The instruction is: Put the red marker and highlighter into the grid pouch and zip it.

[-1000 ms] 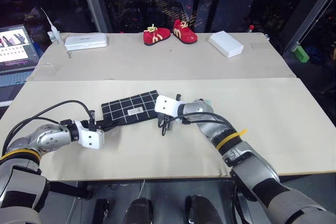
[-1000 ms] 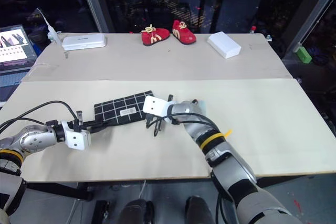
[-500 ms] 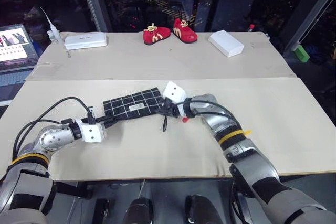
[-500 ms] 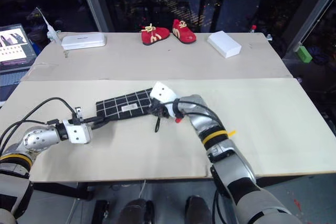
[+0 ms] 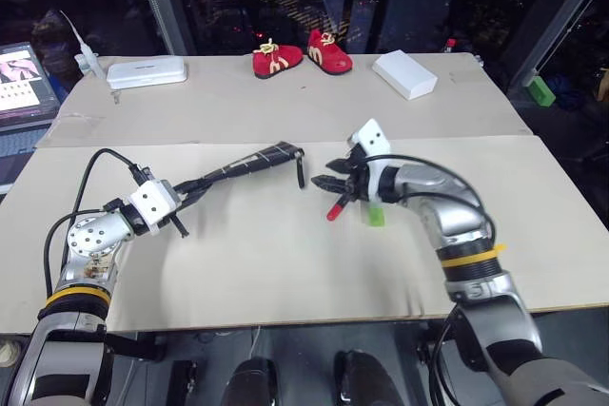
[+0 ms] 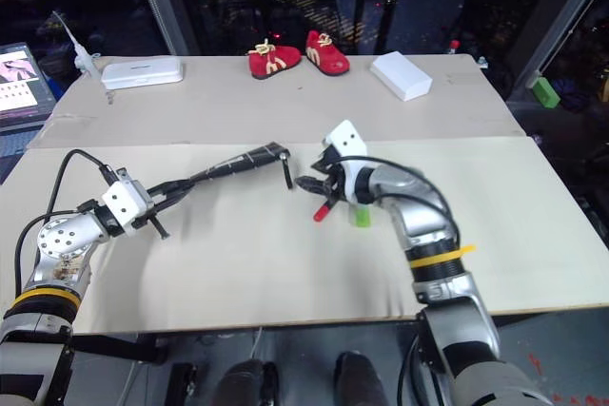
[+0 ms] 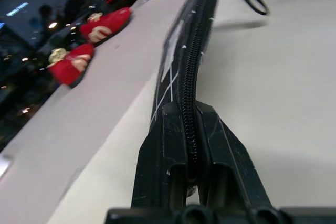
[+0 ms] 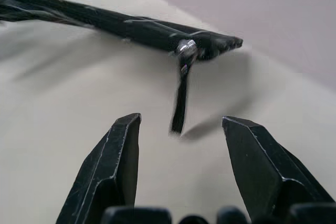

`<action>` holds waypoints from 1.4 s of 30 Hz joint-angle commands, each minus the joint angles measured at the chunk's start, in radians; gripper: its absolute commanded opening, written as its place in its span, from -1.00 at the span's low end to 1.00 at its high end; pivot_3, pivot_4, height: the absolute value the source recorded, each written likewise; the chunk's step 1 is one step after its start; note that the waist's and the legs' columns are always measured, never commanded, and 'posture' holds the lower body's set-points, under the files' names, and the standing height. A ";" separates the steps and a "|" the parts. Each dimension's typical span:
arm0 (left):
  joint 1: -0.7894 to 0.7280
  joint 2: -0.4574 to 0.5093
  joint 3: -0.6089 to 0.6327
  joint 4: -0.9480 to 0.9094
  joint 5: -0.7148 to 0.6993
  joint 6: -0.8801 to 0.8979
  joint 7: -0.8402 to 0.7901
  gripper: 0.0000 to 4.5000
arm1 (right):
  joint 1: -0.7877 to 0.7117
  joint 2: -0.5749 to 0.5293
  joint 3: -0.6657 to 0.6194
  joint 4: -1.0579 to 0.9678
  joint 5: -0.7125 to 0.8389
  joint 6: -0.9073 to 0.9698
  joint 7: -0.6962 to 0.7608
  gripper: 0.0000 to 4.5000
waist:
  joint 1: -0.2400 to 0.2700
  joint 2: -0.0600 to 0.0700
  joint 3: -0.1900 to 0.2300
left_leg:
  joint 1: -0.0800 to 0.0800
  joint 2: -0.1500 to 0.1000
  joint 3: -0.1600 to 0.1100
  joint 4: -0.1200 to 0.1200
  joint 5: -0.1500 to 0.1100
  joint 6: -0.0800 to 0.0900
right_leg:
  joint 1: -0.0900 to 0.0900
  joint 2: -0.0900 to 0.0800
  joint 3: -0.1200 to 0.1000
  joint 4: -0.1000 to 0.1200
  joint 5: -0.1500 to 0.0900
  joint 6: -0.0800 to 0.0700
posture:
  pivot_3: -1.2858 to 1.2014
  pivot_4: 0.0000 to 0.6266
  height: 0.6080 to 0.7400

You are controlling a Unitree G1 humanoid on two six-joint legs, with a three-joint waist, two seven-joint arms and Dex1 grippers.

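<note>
My left gripper (image 5: 198, 189) is shut on one end of the grid pouch (image 5: 249, 164), which hangs edge-on above the table with its zipper edge up. In the left wrist view the fingers (image 7: 168, 145) clamp the zipper seam of the grid pouch (image 7: 185, 51). At the pouch's far end the zipper pull (image 5: 301, 174) dangles. My right gripper (image 5: 324, 181) is open just beyond that end, with the pull (image 8: 181, 103) in front of its fingers (image 8: 118, 156), untouched. The red marker (image 5: 335, 208) and the highlighter (image 5: 376, 215) lie on the table under my right hand.
Along the far edge of the table stand two red shoes (image 5: 303, 52), a white box (image 5: 404, 73) and a white case (image 5: 146, 71). A laptop (image 5: 24, 78) sits at the far left, and a green block (image 5: 542, 90) lies off to the right.
My right gripper opened, let go at the pouch's end and drew back to the right and up. My left hand lifted the pouch and rolled it edge-on. The marker and highlighter now show.
</note>
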 commanded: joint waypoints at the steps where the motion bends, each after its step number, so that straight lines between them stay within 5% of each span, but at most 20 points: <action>1: 0.018 0.001 0.044 -0.101 -0.028 0.063 0.013 -1.00 | -0.057 0.018 -0.010 -0.011 -0.004 -0.016 -0.055 0.22 | 0.000 0.000 0.000 | 0.000 0.000 0.000 0.000 0.000 0.000 | 0.000 0.000 0.000 0.000 0.000 0.000 | 0.03 -0.52 1.00; 18: 0.074 -0.030 0.080 -0.262 -0.007 0.184 0.046 -1.00 | -0.092 0.064 0.042 0.126 -0.040 -0.108 -0.093 0.22 | 0.008 0.000 0.000 | -0.001 0.000 0.000 0.000 0.000 0.000 | 0.001 0.000 0.000 -0.001 0.000 0.000 | 0.03 -0.52 1.00; 27: 0.066 -0.025 0.069 -0.253 0.024 0.175 0.042 -1.00 | -0.121 0.067 0.081 0.190 -0.067 -0.162 -0.056 -0.98 | 0.008 0.000 0.000 | -0.001 0.000 0.000 0.000 0.000 0.001 | 0.001 0.000 0.000 -0.001 0.000 0.000 | 0.03 -0.52 1.00; 42: 0.036 -0.035 0.045 -0.232 0.061 0.148 -0.006 -1.00 | -0.232 0.156 0.235 0.369 -0.220 -0.313 -0.044 -0.98 | 0.005 0.000 0.000 | -0.001 0.000 0.000 0.000 0.000 0.000 | 0.000 0.000 0.000 0.000 0.000 0.000 | 0.03 -0.52 1.00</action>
